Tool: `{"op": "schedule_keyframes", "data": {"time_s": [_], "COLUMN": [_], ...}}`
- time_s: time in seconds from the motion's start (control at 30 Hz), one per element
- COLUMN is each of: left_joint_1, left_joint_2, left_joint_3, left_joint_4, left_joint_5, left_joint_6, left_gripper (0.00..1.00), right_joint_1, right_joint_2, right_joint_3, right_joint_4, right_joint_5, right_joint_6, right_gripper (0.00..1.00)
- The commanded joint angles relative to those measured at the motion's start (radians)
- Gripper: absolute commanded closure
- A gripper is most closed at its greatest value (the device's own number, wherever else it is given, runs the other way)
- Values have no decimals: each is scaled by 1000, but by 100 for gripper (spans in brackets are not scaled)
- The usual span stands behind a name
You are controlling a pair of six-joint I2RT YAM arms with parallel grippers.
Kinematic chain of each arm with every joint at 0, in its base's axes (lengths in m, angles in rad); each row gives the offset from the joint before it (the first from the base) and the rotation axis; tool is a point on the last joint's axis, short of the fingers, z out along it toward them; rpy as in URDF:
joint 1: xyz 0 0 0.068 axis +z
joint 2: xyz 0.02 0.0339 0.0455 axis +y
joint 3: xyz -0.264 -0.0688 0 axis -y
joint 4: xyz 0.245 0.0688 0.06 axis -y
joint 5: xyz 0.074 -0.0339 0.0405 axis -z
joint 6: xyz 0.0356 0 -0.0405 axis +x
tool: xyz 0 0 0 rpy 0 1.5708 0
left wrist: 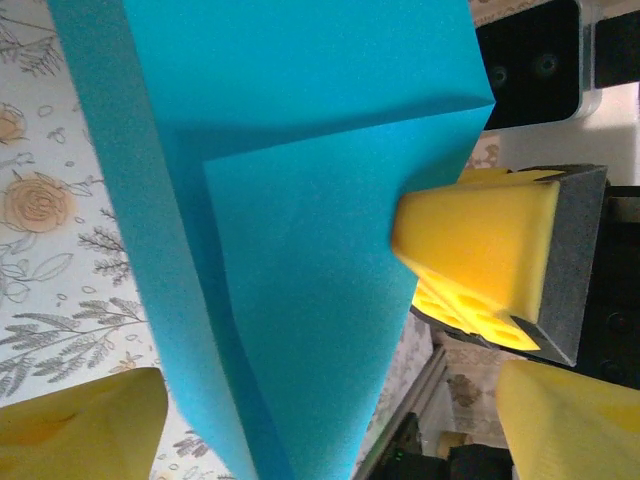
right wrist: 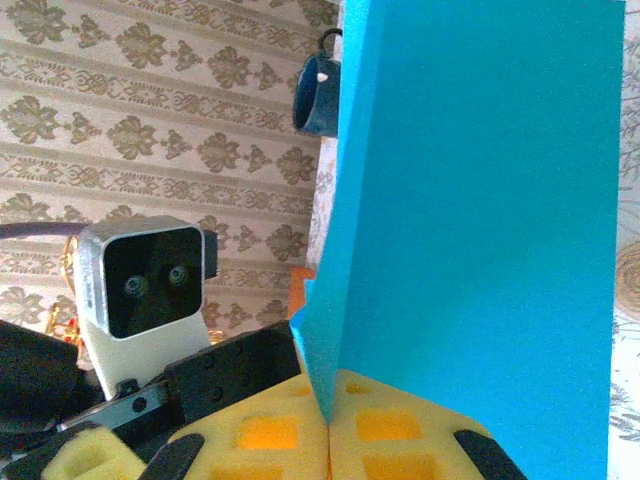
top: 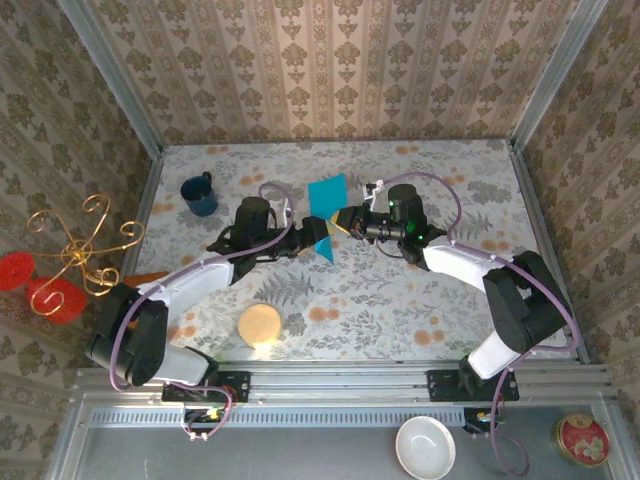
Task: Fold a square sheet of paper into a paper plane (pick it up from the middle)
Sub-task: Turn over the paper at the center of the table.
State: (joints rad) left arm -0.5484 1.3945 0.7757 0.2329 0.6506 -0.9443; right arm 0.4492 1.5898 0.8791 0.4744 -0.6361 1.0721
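Floral-printed surface [top: 400, 300], flat and matt, lies beneath the square sheet of paper [top: 327, 190], thin, smooth turquoise, held aloft near centre. One overlapping flap and a diagonal crease show, so folding appears begun, the dart outline not yet formed. Right gripper [right wrist: 328, 430], with yellow foam pads, is clamped on an edge; left gripper [top: 306, 238] stands spread apart beside the sheet.

The square sheet of paper [left wrist: 300, 250] is thin, matt paper with a fine grain. The yellow pads [left wrist: 480, 240] are porous foam, and the mug [right wrist: 315, 95] looks glossy, perhaps glazed ceramic.
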Motion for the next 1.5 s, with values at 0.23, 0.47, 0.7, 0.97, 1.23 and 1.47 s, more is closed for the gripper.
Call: {"op": "schedule_keyframes", "data": {"time_s": [0.23, 0.47, 0.7, 0.97, 1.23, 1.47], "left_joint_1": [5, 14, 27, 44, 46, 6], "left_joint_2": [-23, -28, -17, -5, -3, 61], "left_joint_3": [21, 5, -8, -4, 130, 389], "left_joint_4": [89, 120, 153, 79, -454, -908], "left_joint_5": [63, 74, 91, 76, -204, -613], "left_joint_6": [-56, -72, -90, -43, 266, 530], "left_gripper": [42, 56, 70, 86, 93, 95], "right_joint_1": [-16, -24, -27, -75, -156, -173], "right_joint_2": [-37, -40, -41, -73, -176, -243], "right_joint_3": [6, -10, -17, -43, -42, -31], "right_joint_4": [73, 79, 81, -51, -384, -505], "right_joint_5": [-48, -47, -48, -3, 172, 283], "right_joint_6": [55, 62, 63, 15, -142, -208], "right_gripper": [90, 87, 84, 62, 52, 55]}}
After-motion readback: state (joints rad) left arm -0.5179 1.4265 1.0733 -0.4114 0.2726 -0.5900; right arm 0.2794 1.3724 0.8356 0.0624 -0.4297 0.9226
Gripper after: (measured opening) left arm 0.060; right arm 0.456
